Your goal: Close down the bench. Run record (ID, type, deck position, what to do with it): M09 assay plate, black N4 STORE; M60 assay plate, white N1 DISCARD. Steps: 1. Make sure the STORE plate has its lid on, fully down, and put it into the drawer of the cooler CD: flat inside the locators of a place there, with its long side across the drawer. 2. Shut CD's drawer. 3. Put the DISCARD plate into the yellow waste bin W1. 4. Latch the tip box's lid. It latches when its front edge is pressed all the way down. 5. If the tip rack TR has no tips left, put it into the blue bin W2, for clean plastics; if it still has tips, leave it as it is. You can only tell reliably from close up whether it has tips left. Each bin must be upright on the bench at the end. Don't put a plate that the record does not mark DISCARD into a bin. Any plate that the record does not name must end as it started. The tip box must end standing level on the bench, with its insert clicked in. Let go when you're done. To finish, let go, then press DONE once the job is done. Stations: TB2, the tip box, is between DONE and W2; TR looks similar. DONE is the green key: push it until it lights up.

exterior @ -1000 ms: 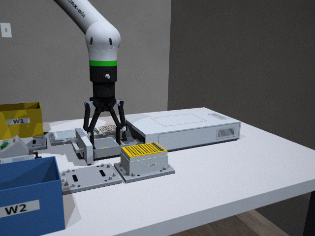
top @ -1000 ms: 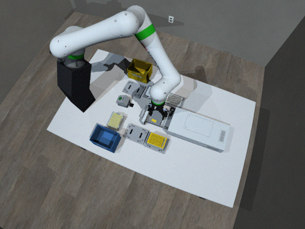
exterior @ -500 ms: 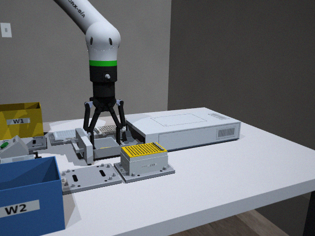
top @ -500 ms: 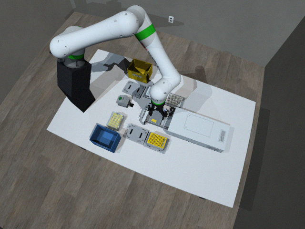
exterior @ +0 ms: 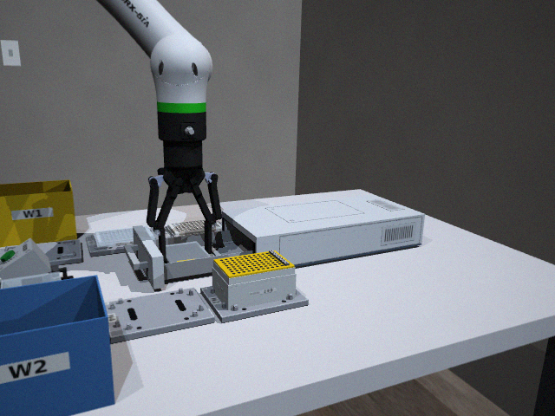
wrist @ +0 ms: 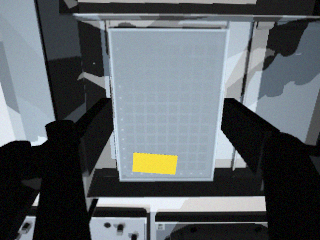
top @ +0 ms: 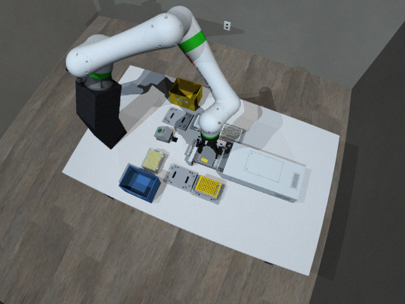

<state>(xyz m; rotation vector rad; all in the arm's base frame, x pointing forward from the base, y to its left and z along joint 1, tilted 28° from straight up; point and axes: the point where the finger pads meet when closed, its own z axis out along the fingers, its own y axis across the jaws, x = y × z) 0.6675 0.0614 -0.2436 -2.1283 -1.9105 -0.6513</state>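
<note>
A lidded assay plate (wrist: 165,100) lay flat in the open drawer (exterior: 154,263) of the white cooler (exterior: 323,224), which stood on the white surface (exterior: 381,313). The plate's long axis ran across the drawer, from one side wall toward the other; in the wrist view it ran from top to bottom. The plate looked grey under a translucent lid, with a faint grid of wells showing through and a yellow label (wrist: 155,163) near one short end. The gripper (exterior: 186,250) pointed straight down over the drawer. Its black jaws were spread, one beside each long side of the plate, with a narrow gap showing on both sides, pinching nothing. To the near right of the drawer stood a tip rack with a yellow top (exterior: 251,263). A blue bin marked W2 (exterior: 48,358) stood at the near left, and a yellow bin marked W1 (exterior: 35,212) at the far left.
</note>
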